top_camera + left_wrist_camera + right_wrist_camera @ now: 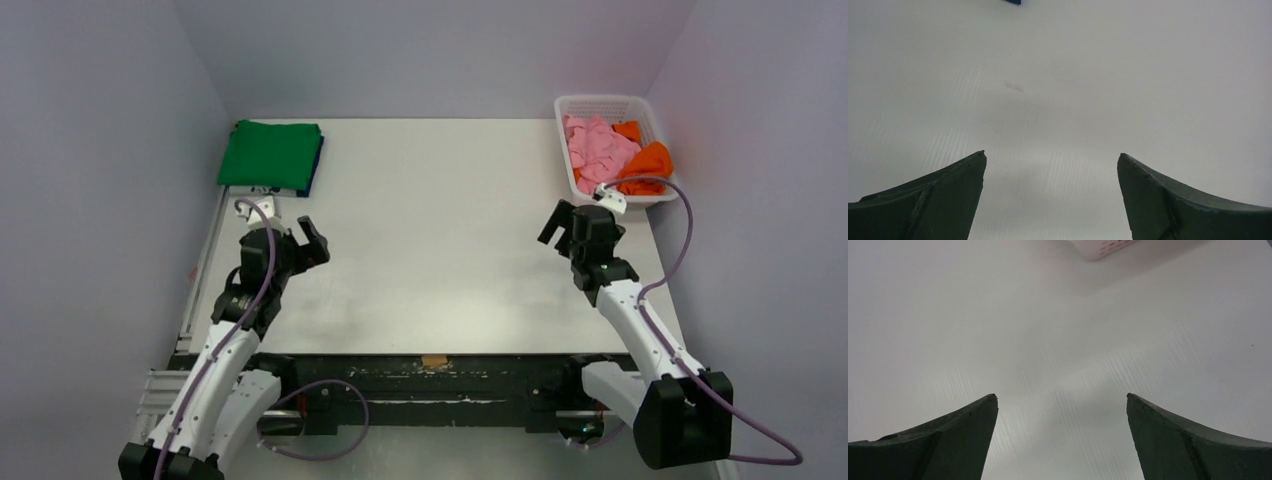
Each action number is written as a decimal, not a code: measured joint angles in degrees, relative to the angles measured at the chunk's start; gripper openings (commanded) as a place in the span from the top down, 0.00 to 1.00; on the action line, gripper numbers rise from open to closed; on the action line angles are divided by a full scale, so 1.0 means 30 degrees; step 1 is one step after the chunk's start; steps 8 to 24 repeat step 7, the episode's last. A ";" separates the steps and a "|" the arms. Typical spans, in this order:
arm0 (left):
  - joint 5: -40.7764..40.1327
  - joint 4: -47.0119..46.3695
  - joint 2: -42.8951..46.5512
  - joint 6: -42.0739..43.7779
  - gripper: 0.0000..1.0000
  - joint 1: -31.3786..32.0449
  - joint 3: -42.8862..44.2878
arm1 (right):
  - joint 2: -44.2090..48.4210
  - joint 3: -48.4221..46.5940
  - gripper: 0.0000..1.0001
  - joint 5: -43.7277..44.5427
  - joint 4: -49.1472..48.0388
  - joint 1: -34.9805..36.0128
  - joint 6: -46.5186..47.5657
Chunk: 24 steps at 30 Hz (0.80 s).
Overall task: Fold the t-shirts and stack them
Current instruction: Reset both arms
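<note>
navy shirt (315, 168) mostly under green shirt (270, 155); basket (1100, 247) cropped

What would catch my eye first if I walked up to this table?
Probably the bright green t-shirt, folded on a navy t-shirt at the far left corner of the table. Next, the white basket at the far right corner, holding a crumpled pink t-shirt and orange t-shirt. Nearer, the left end effector and right end effector hang open, empty.

left gripper (1050, 157) and right gripper (1062, 396) both hover low, pointing forward, jaws spread wide and empty.
</note>
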<state>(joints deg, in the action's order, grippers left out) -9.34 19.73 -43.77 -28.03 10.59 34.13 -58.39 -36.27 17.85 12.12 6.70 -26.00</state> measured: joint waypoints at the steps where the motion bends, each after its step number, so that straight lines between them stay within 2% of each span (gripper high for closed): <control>1: -0.0240 0.0022 0.0612 -0.0015 0.00 0.0000 -0.0313 | 0.0087 0.0036 0.01 0.0248 -0.0117 0.0000 -0.0087; 6: -0.1348 -0.0153 0.2710 0.0029 0.00 0.0000 -0.1246 | 0.0823 0.0495 0.02 0.0758 -0.1275 0.0000 -0.0459; 24: -0.1588 -0.0204 0.2790 0.0051 0.00 0.0000 -0.1246 | 0.1020 0.0692 0.02 0.0809 -0.1501 0.0000 -0.0488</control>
